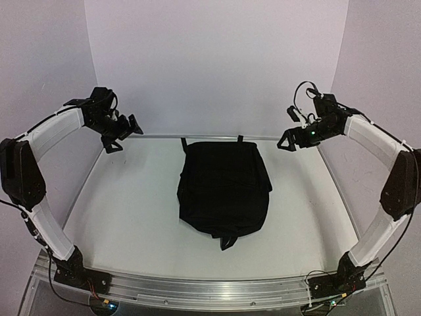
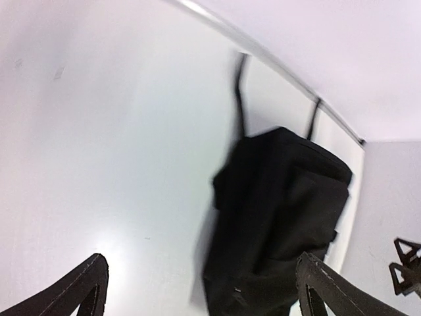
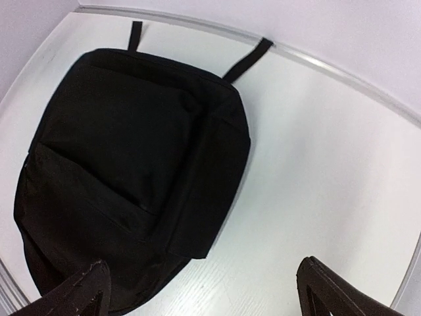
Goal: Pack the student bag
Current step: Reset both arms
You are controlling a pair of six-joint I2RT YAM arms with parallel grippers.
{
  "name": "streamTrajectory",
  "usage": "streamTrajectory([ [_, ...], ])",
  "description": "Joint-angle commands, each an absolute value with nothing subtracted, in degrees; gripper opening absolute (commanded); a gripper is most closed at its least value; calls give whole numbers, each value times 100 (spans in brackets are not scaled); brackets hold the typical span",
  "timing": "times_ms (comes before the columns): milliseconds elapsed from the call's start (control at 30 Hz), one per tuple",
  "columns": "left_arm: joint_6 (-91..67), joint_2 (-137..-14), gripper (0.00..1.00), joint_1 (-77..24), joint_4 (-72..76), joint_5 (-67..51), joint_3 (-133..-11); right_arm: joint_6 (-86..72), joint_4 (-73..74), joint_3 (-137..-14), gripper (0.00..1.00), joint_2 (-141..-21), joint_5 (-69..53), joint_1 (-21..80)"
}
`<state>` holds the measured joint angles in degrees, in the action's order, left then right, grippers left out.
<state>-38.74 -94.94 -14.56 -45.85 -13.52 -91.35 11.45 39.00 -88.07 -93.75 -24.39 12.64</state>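
Observation:
The student bag (image 1: 225, 189), a large black fabric backpack, lies flat and closed in the middle of the white table, two straps pointing to the far edge. It also shows in the left wrist view (image 2: 279, 217) and the right wrist view (image 3: 131, 164). My left gripper (image 1: 125, 135) is raised at the far left, open and empty, well clear of the bag; its fingertips (image 2: 85, 286) frame the bottom of its wrist view. My right gripper (image 1: 289, 141) is raised at the far right, open and empty, its fingertips (image 3: 329, 289) wide apart. No books are in view.
The white table (image 1: 131, 217) has a metal rim along the far edge (image 1: 158, 137) and an aluminium rail (image 1: 210, 289) at the near edge holding both arm bases. Pale walls close in the back and sides.

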Motion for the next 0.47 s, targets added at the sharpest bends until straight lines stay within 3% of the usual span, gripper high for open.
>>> streamTrajectory([
  [0, -3580, -9661, 100, -1152, -5090, -1574, -8881, 1205, 4166, -8829, 98, -9781, -3314, 449],
  [167, -3610, -9635, 100, -1124, -4739, -1602, -8053, 1184, 4130, -8497, 98, -10187, -3429, -145],
  [433, -3587, -9646, 100, -1101, -4374, -1616, -7410, 1142, 4024, -8216, 98, -10302, -3393, -194],
])
